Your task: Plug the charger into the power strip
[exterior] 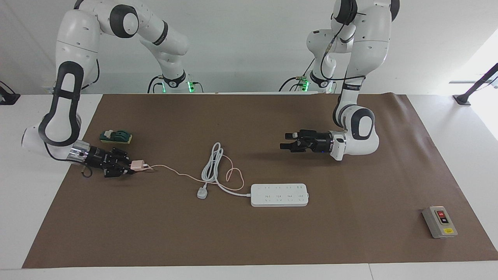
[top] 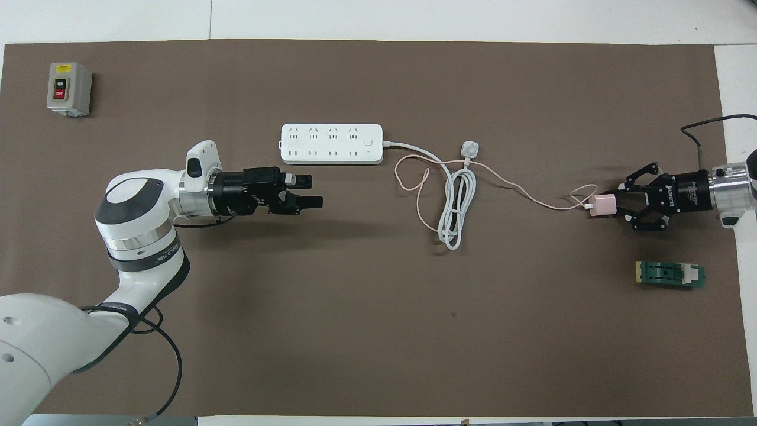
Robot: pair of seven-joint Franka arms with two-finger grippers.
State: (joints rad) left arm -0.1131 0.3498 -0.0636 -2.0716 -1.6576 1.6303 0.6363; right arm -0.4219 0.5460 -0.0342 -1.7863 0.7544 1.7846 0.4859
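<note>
The small pale pink charger (exterior: 137,165) (top: 603,206) lies low over the brown mat at the right arm's end of the table. My right gripper (exterior: 129,167) (top: 618,204) is shut on it. Its thin pink cable (exterior: 183,176) (top: 520,189) trails across the mat toward the power strip (exterior: 279,195) (top: 331,143), a long white bar lying flat. My left gripper (exterior: 284,141) (top: 314,190) hangs open and holds nothing, above the mat and clear of the strip, off the end away from its cord.
The strip's thick white cord (exterior: 212,163) (top: 455,207) lies coiled beside it and ends in a white plug (exterior: 201,193) (top: 469,148). A grey switch box (exterior: 439,221) (top: 68,89) sits at the left arm's end. A green block (exterior: 116,137) (top: 670,275) lies near the right gripper.
</note>
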